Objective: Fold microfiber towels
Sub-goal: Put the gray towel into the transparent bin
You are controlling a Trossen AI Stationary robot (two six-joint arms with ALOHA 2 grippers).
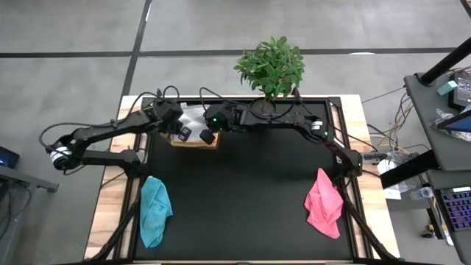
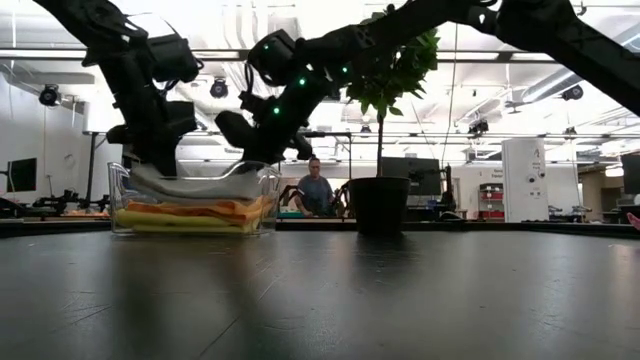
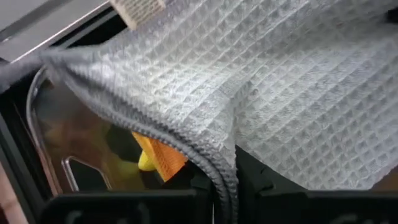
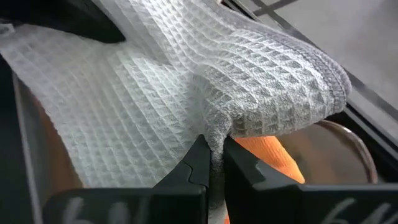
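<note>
Both arms reach inward to the far edge of the black table [image 1: 243,191], meeting over the clear plastic box [image 2: 190,205] beside the potted plant [image 1: 271,66]. The left gripper [image 3: 224,186] hangs just above the box with its fingers pinched tight on a hemmed edge of the white-grey towel [image 3: 261,93]. The right gripper [image 4: 213,163] comes in from the other side, its forearm angled down, and its fingers are likewise clamped on a bunched fold of the same towel. The cloth sags between the two grippers over the box, and appears to touch the pile inside, though the low view leaves this unclear. In the box lie an orange towel [image 2: 225,209] and a yellow towel [image 2: 180,222], stacked flat. A teal towel [image 1: 154,210] lies crumpled near the table's front left corner and a pink towel [image 1: 324,204] lies crumpled near the front right, well apart from the arms.
</note>
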